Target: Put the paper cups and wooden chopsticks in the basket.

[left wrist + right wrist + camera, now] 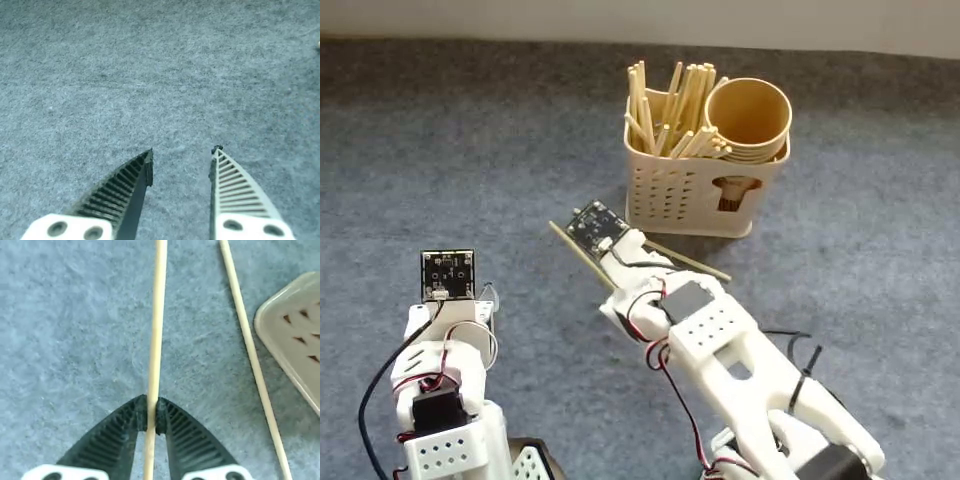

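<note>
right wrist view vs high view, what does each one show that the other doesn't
Right wrist view: a close look at the right gripper shut on the held chopstick, fingertips pinching it from both sides.
High view: the paper cups nested in the basket beside a bundle of chopsticks, and the left arm off to one side.
Both: the basket, the held chopstick, and the loose chopstick lying on the grey carpet between those two.
</note>
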Tool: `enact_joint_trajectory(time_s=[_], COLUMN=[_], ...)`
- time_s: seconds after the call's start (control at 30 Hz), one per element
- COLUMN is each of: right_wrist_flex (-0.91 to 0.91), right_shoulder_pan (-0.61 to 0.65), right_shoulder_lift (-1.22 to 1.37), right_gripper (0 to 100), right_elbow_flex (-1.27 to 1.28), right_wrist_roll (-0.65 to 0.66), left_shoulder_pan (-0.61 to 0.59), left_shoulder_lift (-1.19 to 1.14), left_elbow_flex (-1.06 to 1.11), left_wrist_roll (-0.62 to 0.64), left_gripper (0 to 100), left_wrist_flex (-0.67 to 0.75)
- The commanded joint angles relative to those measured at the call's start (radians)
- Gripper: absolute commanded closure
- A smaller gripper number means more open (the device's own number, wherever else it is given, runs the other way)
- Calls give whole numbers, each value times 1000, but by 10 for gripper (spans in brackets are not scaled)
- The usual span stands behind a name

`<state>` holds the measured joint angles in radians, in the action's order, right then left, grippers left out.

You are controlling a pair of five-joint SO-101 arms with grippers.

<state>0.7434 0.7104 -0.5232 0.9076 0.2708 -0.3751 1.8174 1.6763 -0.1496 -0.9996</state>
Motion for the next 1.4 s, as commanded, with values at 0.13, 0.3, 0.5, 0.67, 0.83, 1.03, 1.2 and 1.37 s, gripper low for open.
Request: enact_joint_trajectory(time_s=[0.13,0.3,0.5,0.67,0.83,1.03,1.2,1.37], right_wrist_flex=[4,4,5,-7,-67,-262,-590,-710], right_shoulder_pan=[-19,-16,-19,-16,-18,-22,-22,-61], right_shoulder_lift=[-220,-314,-444,-570,-740,-954,-1082,-1078], right_gripper=[992,992,992,992,992,992,992,992], right_elbow_flex=[27,51,64,114,177,305,460,506], right_wrist_roll=[-140,-215,-302,-311,-311,-307,-305,-305], left_shoulder_pan=[-12,-12,-12,-12,-12,-12,-12,-12], left_shoulder_lift=[4,4,4,4,4,4,4,4], left_elbow_flex=[19,19,19,19,19,19,19,19], left_wrist_roll=[-6,-6,-6,-6,-6,-6,-6,-6], left_gripper=[812,812,812,812,812,812,812,812], left_wrist_flex=[0,0,0,0,0,0,0,0])
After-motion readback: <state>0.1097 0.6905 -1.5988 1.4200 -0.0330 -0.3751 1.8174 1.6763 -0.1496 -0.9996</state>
